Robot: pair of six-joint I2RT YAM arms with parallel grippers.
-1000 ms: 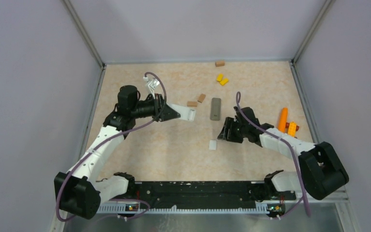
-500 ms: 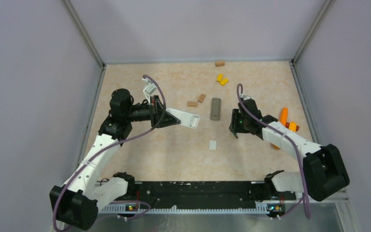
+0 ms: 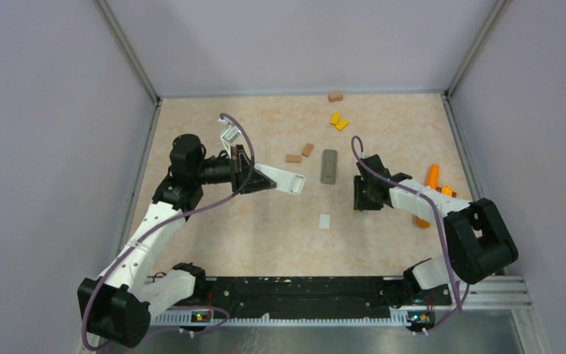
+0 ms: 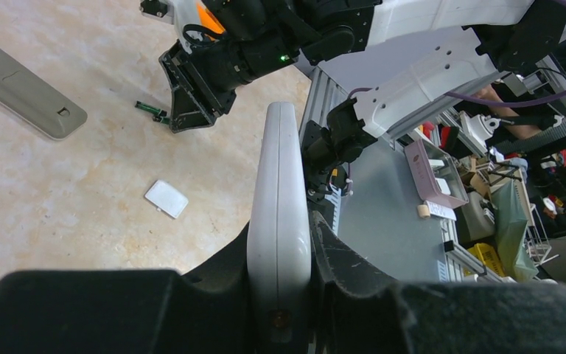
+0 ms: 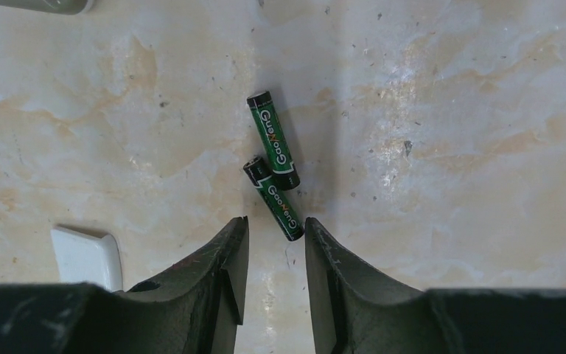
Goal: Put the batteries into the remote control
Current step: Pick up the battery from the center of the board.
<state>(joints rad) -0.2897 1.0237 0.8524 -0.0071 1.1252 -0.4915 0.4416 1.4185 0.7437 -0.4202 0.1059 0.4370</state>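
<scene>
My left gripper (image 3: 256, 177) is shut on the white remote control (image 3: 283, 180), held off the table with its broad back facing up; in the left wrist view the remote control (image 4: 278, 199) stands pinched between the black fingers. Two green-black batteries (image 5: 273, 140) (image 5: 273, 199) lie staggered side by side on the tabletop. My right gripper (image 5: 276, 223) hangs just above them, pointing down, open with a narrow gap and nothing inside. The nearer battery's end lies beside the right fingertip (image 5: 313, 225). From the left wrist the batteries (image 4: 151, 110) show beside the right gripper (image 4: 191, 110).
A small white cover plate (image 3: 325, 220) lies left of the right gripper. A grey remote-shaped piece (image 3: 329, 166) lies behind it. Brown blocks (image 3: 300, 153), yellow blocks (image 3: 339, 120) and an orange toy (image 3: 431, 179) are scattered at the back and right.
The right gripper has swung back and right over the batteries, turned downward, and its jaws have narrowed. The left arm rose slightly and turned with the remote, then held still.
</scene>
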